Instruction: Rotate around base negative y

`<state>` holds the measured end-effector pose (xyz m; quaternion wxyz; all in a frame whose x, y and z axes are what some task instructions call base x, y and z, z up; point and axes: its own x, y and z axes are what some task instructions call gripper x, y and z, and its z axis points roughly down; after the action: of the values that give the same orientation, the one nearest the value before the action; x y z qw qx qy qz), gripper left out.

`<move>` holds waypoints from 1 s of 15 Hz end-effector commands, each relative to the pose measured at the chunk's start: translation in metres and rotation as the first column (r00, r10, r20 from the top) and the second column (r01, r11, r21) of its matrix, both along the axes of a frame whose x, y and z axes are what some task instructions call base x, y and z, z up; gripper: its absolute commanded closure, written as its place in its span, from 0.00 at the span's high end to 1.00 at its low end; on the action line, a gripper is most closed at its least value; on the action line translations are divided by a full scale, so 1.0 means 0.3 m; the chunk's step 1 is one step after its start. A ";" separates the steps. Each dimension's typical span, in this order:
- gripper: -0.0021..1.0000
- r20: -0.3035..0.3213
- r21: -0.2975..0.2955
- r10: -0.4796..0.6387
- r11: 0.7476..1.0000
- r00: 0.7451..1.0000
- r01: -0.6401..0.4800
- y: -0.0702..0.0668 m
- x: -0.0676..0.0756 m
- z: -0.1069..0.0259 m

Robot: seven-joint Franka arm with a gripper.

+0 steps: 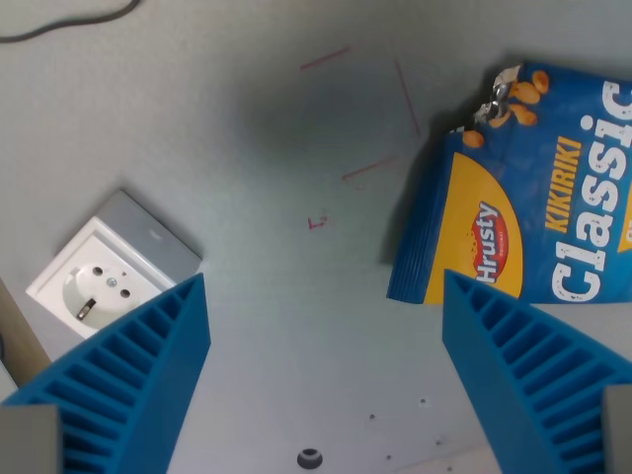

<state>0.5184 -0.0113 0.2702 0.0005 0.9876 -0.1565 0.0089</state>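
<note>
I have the gripper (321,336) spread wide with nothing between its 2 blue ribbed fingers (133,360), which rise from the lower left and lower right of the frame over bare grey table (296,296). The task names no object of its own; it is a rotation of the arm itself, so what matters to me is what sits close to the fingers. A blue Hrusty Kikiriki Classic snack bag (523,197) lies flat at the upper right, its lower edge just beside the right finger's tip, and a white wall socket (109,272) sits at the left, just beside the left finger. My worry is that tilting the wrist swings 1 fingertip down or sideways into the bag or the socket, shoving either across the table. I cannot judge how high the fingers hang above the surface. The bag runs off the right edge, the finger bases are cut off below, a dark cable (69,22) barely shows at the upper left, and faint red marks (370,168) are hard to read.
</note>
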 end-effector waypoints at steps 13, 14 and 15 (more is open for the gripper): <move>1.00 0.304 0.000 -0.001 1.000 0.953 0.001 0.000 -0.018 -0.001; 1.00 0.316 0.000 -0.001 1.000 0.949 0.001 0.000 -0.018 -0.001; 1.00 0.329 0.000 -0.001 1.000 0.944 0.001 0.000 -0.018 -0.001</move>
<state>0.5293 -0.0114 0.2668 -0.0063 0.9861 -0.1562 0.0562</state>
